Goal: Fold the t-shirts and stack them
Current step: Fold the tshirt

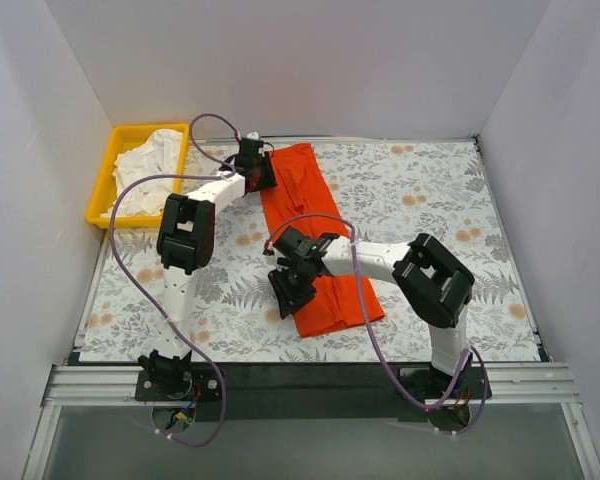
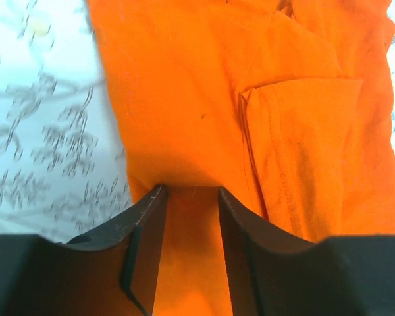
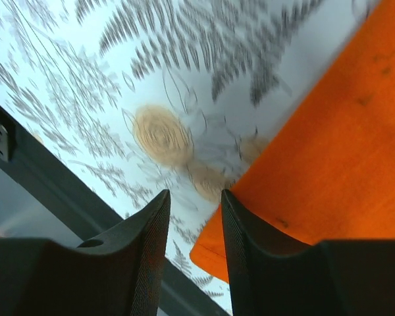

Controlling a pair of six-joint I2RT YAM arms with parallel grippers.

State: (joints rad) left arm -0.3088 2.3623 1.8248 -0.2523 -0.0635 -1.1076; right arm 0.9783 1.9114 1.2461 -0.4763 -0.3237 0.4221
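Observation:
The orange-red t-shirt point(image 1: 302, 195) lies folded into a long strip from the far middle of the table to the near middle. The white t-shirt point(image 1: 150, 160) lies crumpled in the yellow tray. My left gripper point(image 1: 255, 172) is at the strip's far left edge. In the left wrist view it point(image 2: 191, 191) is open, with orange fabric point(image 2: 184, 99) between and under the jaws. My right gripper point(image 1: 292, 285) is at the strip's near left edge. In the right wrist view it point(image 3: 195, 194) is open and empty over the table, the right finger beside the shirt's corner point(image 3: 342, 151).
The yellow tray point(image 1: 100, 190) stands at the far left corner. The floral tablecloth point(image 1: 430, 200) covers the table. White walls close in the left, back and right sides. A dark rail point(image 1: 310, 378) runs along the near edge.

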